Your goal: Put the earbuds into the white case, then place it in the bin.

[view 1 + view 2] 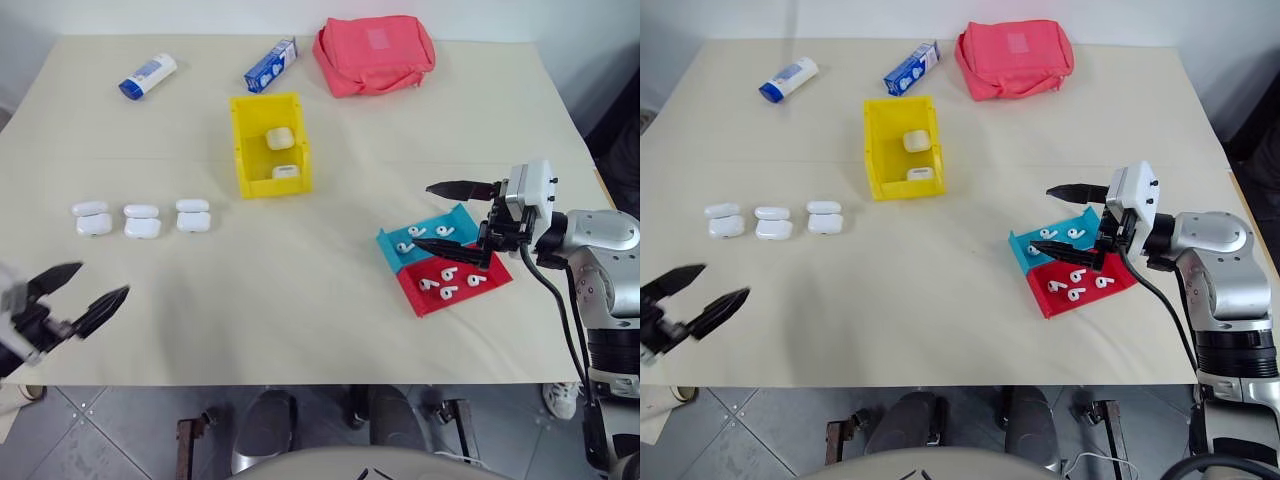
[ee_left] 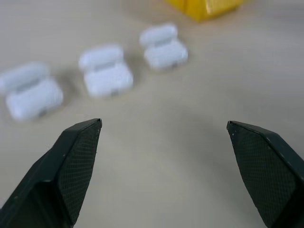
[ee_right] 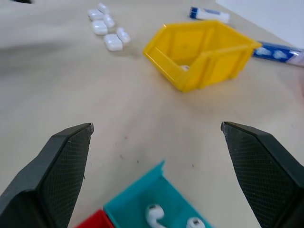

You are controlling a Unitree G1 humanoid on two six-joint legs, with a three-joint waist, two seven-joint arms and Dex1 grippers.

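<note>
Left eye view: left gripper (image 1: 88, 285) sits at the table's near-left edge, its arm cut off by the frame, jaws spread wide and empty. Right gripper (image 1: 440, 215) hangs over the teal tray (image 1: 395, 240), jaws also wide, holding nothing; its lower finger hides part of that tray. Yellow bin (image 1: 245, 150) holds two closed white cases (image 1: 279, 138). Three more cases (image 1: 141, 221) stand open in a row on the table, left of the bin and well apart from the trays. Teal tray: about three earbuds (image 1: 443, 231) visible. Red tray (image 1: 440, 300): about four, though small and hard to count. Pink pouch (image 1: 373, 52), one tube (image 1: 147, 76) and one blue carton (image 1: 271, 64) lie at the far edge.
</note>
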